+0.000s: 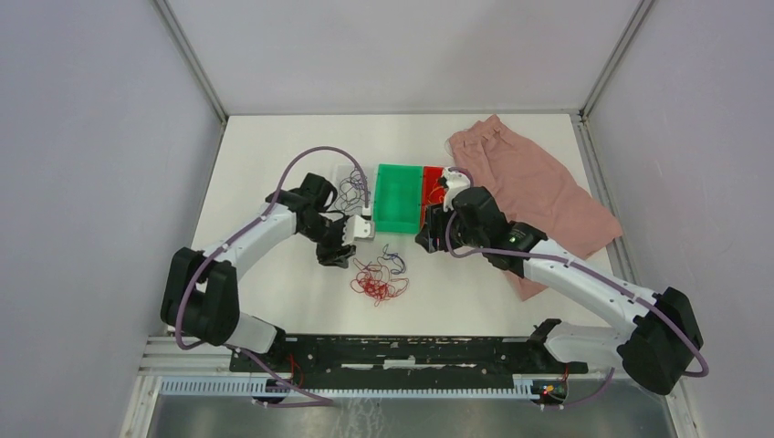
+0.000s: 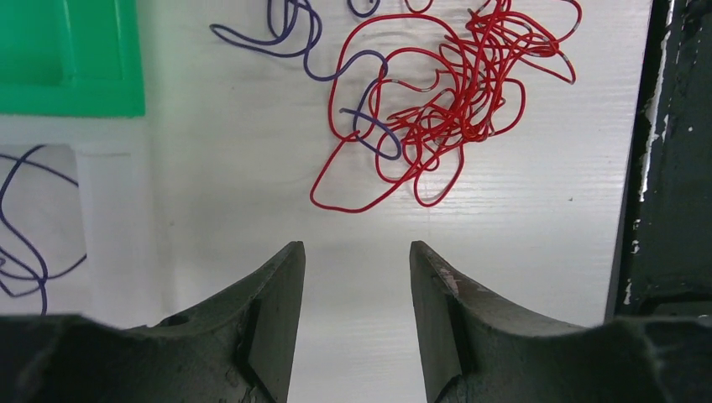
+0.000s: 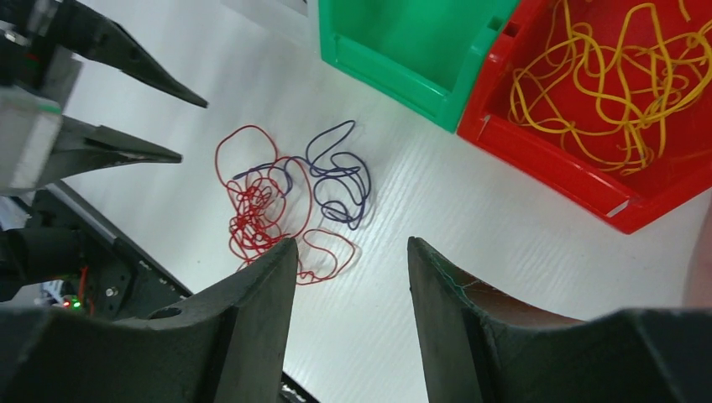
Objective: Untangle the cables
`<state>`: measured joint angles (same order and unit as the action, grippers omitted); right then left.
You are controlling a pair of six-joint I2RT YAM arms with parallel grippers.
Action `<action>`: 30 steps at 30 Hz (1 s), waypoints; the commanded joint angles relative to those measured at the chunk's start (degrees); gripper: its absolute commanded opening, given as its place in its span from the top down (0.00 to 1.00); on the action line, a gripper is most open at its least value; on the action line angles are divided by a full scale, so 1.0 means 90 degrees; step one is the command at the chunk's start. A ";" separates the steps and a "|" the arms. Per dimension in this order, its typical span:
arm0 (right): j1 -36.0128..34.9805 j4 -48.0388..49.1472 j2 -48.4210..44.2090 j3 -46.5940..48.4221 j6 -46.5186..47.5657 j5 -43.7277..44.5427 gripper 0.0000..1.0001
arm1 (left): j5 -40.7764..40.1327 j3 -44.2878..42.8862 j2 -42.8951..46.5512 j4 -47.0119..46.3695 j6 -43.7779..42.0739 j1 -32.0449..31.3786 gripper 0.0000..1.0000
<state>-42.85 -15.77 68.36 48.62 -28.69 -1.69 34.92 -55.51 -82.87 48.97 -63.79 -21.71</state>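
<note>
The cables lie loose on a white table (image 1: 274, 301): a red tangle (image 1: 376, 285) sits in the middle toward the near side, with a few purple strands (image 1: 392, 258) looped through its far edge and touching it. More purple wire (image 1: 350, 190) lies in a white bin (image 2: 117, 227) left of a green bin (image 1: 397, 196). Yellow wire (image 3: 604, 75) is heaped in a red bin (image 1: 432, 185) on the green one's right, and the three bins stand in a row just beyond the tangle. The left gripper (image 2: 357, 252) hangs over the table just left of the tangle, its jaws parted with nothing between them. The right gripper (image 3: 353, 248) hangs to the tangle's right and a little farther off, by the green bin's near corner, jaws likewise apart and empty. The tabletop is matt white with a fine ribbed grain in the wrist views. A pink cloth (image 1: 538, 192) is spread at the far right, reaching toward the table's right edge, with the right arm passing over its near part. Along the near edge runs a black rail (image 1: 411, 351) carrying both arm bases, and a slotted white duct (image 1: 347, 387) lies nearer still. Plain lilac-grey walls (image 1: 91, 137) close the space on the left, right and far sides — metal struts (image 1: 192, 59) mark the corners.
</note>
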 commanded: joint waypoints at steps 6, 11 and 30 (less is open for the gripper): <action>-0.0005 -0.0372 -0.0299 -0.0027 -0.0596 -0.0375 0.44 | -0.0042 0.0098 -0.0542 -0.0261 -0.1677 -0.0584 0.44; -0.0004 -0.0530 -0.0222 0.0129 -0.0571 -0.0300 0.48 | -0.0140 0.0104 -0.0695 -0.0372 -0.1757 -0.0797 0.52; -0.0436 0.2419 0.0381 0.0049 -0.0337 -0.1115 0.37 | 0.0352 -0.1549 0.1123 0.1989 -0.0462 -0.0816 0.97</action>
<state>-44.75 -5.37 70.94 47.88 -35.09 -8.21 32.36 -64.86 -76.66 60.42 -74.50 -28.99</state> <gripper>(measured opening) 0.611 0.051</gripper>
